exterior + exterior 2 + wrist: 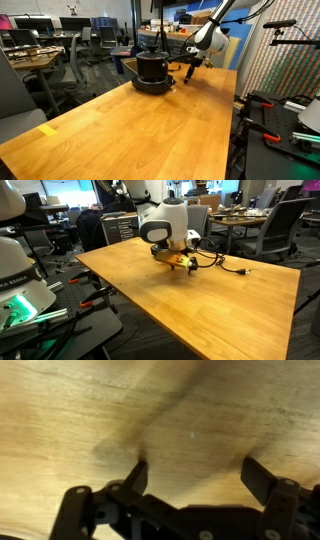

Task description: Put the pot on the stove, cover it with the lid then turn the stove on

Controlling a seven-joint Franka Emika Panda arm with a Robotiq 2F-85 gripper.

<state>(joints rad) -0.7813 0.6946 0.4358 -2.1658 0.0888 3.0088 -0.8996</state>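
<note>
The pot (151, 66) sat on the stove (153, 87) toward the far edge of the tabletop (130, 130), set for heating; its dark lid was on. At its 3 o'clock the pincer (190, 67) hung low, jaws wide apart and empty, likely placed to turn the stove on.

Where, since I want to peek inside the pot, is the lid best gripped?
Probably by its centre knob, from straight above: the lid lies flat on the upright pot, so its edge offers the jaws little. The knob is visible on top here.
</note>
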